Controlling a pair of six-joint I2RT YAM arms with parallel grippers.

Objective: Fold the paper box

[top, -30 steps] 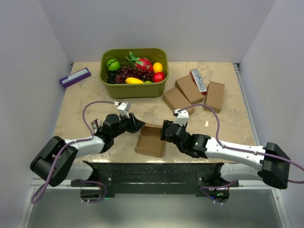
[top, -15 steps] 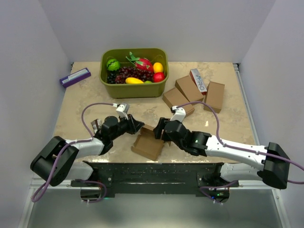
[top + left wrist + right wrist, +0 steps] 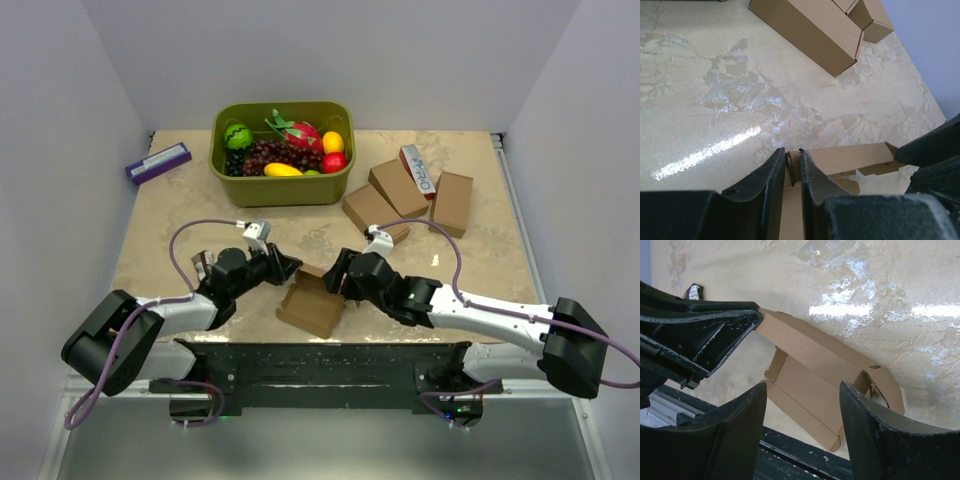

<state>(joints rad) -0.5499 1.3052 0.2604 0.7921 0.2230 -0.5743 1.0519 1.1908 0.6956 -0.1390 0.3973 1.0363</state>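
The paper box [image 3: 312, 302] is a plain brown, partly opened carton lying near the table's front edge, between the two arms. My left gripper [image 3: 291, 266] is shut on a thin flap at its upper left corner. In the left wrist view the fingertips [image 3: 792, 153] pinch that flap, and the box's long panel [image 3: 850, 156] runs to the right. My right gripper [image 3: 336, 274] is open and hovers over the box's right end. In the right wrist view its fingers [image 3: 802, 386] straddle the box [image 3: 815, 372] without touching it.
A green basket [image 3: 280, 189] of fruit stands at the back. A purple-and-white box [image 3: 158, 162] lies at the back left. Three folded brown boxes [image 3: 398, 187] and a white-and-red carton [image 3: 420, 170] lie at the back right. A black rail [image 3: 320, 362] borders the front edge.
The right gripper has moved slightly left. The box has tilted and shifted a little left. The left gripper has kept its hold.
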